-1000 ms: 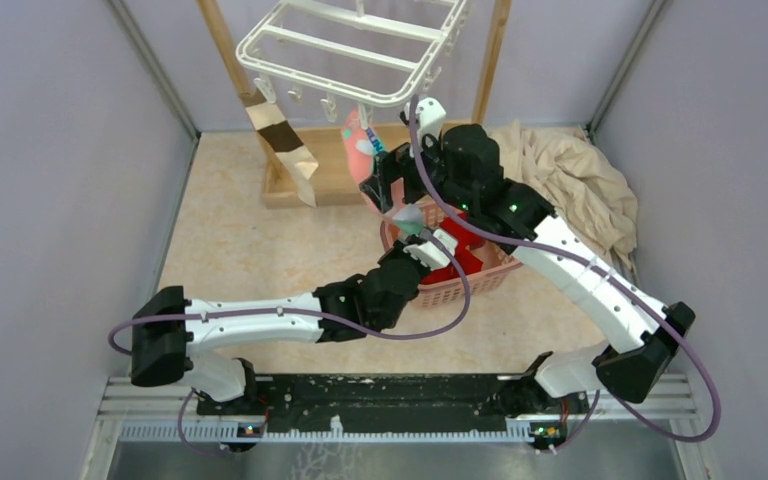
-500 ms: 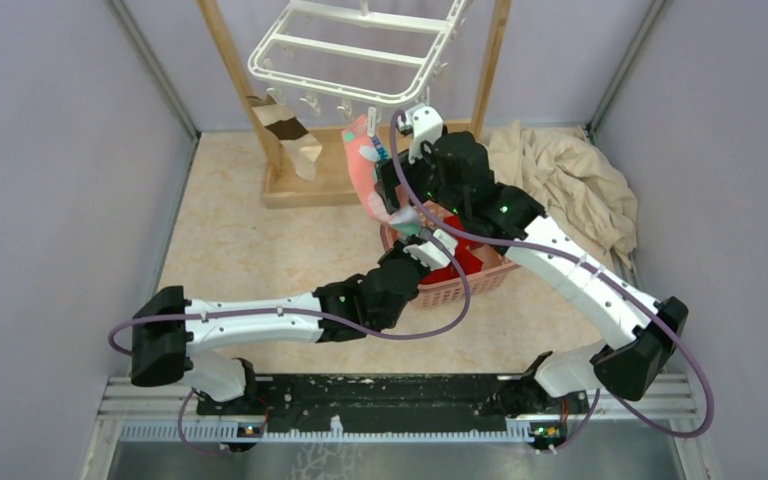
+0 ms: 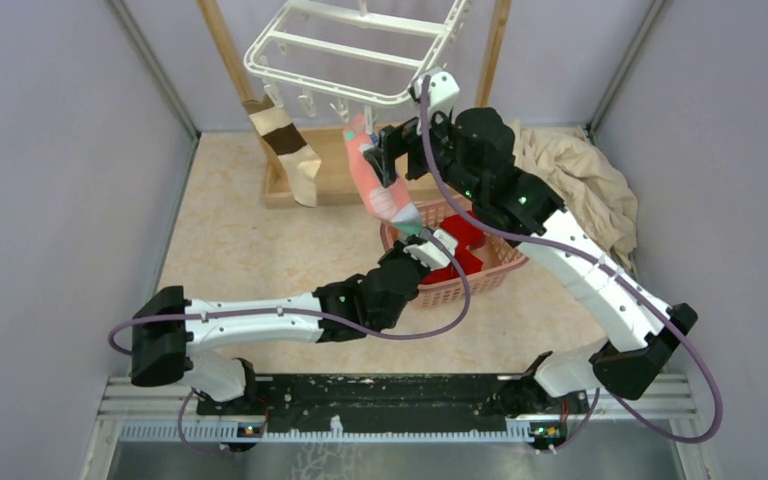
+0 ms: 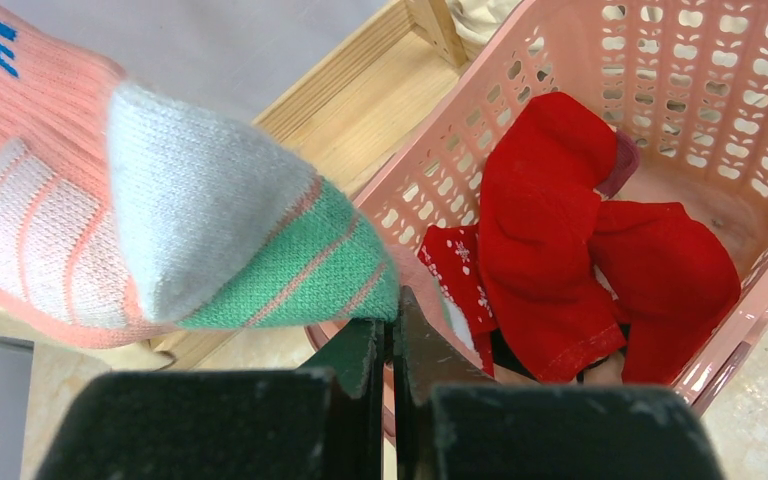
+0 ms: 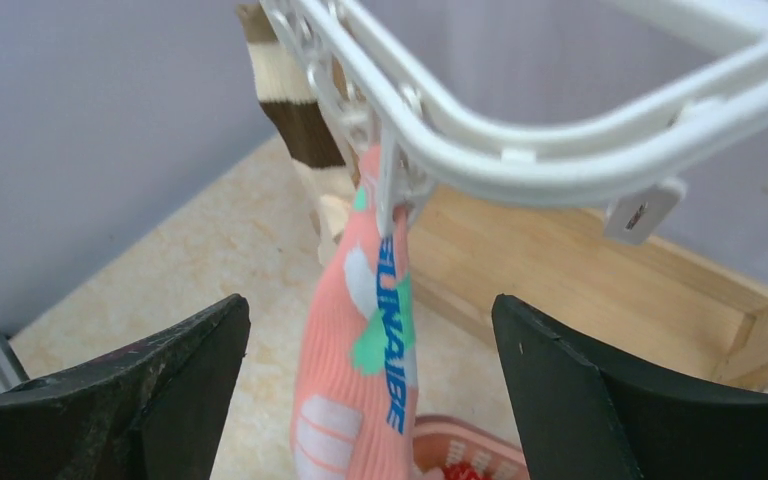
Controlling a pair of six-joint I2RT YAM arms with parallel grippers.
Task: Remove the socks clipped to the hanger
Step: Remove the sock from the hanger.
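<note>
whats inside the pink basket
Piled in the pink basket lie red socks, one with white snowflakes. Beneath them something dark shows, too covered to identify. The hanging pink sock reaches the basket's back-left corner.

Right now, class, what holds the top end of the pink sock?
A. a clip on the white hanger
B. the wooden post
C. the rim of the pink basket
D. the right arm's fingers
A: in the right wrist view a clip hanging from the hanger pinches the top of the pink sock, while the right fingers stand open on either side, not touching it.
</note>
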